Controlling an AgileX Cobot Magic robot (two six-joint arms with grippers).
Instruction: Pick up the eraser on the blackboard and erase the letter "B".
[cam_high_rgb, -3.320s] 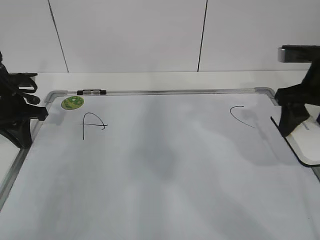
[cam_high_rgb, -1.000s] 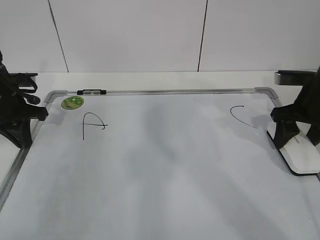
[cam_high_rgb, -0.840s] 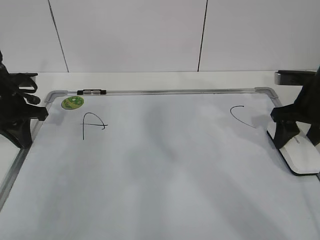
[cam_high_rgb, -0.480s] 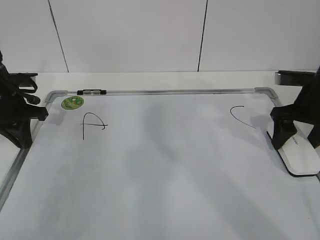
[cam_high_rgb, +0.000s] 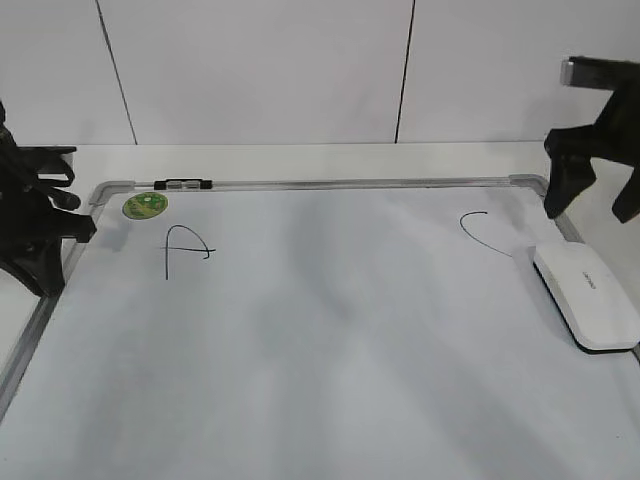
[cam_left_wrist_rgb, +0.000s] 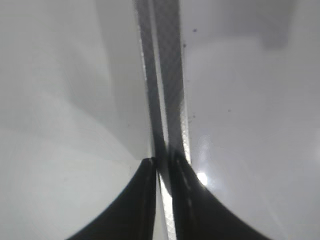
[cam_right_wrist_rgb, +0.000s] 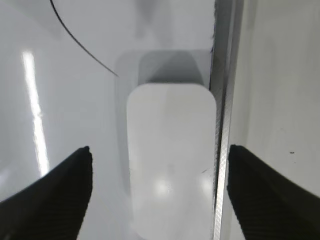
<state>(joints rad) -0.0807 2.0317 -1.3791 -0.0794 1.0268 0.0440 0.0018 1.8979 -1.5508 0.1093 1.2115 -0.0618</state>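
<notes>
The white eraser (cam_high_rgb: 585, 295) lies flat on the blackboard (cam_high_rgb: 320, 340) against its right frame, just below the letter "C" (cam_high_rgb: 482, 232). My right gripper (cam_high_rgb: 595, 200) is open and empty and hangs above the eraser. In the right wrist view its two fingers (cam_right_wrist_rgb: 159, 149) straddle the eraser (cam_right_wrist_rgb: 170, 165) from above, without touching it. My left gripper (cam_high_rgb: 48, 270) is shut and empty over the board's left frame (cam_left_wrist_rgb: 170, 75); its tips (cam_left_wrist_rgb: 162, 162) are together. The letter "A" (cam_high_rgb: 185, 250) is at the left. No letter "B" shows between "A" and "C".
A green round sticker (cam_high_rgb: 145, 205) and a black-and-silver clip (cam_high_rgb: 184, 184) sit at the board's far left corner. The grey frame (cam_right_wrist_rgb: 223, 100) runs beside the eraser. A white wall stands behind the table.
My right gripper, which was down around the eraser, has risen away from it. The eraser stays on the board by the right frame. The left arm has not moved.
</notes>
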